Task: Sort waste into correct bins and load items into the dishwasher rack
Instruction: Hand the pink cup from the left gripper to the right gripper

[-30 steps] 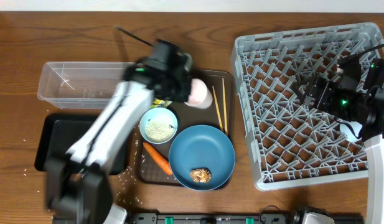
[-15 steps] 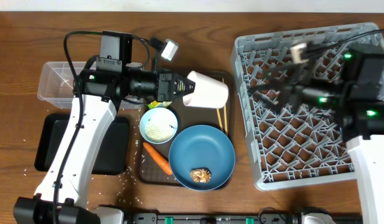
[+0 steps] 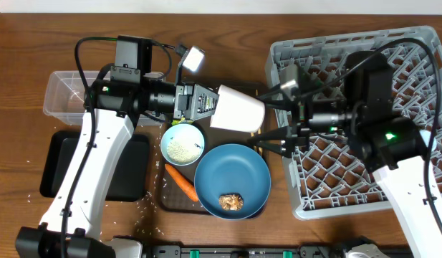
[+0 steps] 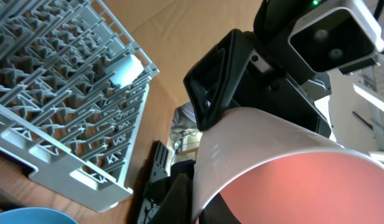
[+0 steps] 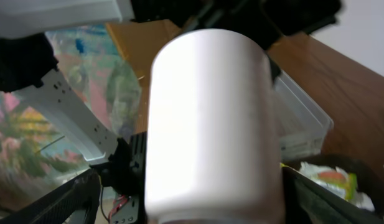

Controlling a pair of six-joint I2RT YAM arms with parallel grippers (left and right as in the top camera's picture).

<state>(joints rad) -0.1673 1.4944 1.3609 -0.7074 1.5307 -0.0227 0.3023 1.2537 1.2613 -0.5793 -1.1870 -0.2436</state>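
Note:
My left gripper is shut on the rim of the white cup and holds it on its side above the dark brown tray. The cup's pink inside fills the lower right of the left wrist view. My right gripper is open, with one finger on either side of the cup's closed end. The cup fills the right wrist view. The grey dishwasher rack stands at the right. The dark blue plate holds a brown food lump. A carrot lies beside it.
A small light blue bowl holds rice. The clear tub and the black tray are at the left. Loose rice grains lie near the front edge. A white and yellow-green wrapper shows behind the cup.
My right arm has swung left from over the rack, and its open fingers now flank the cup. My left arm still holds the cup above the tray.

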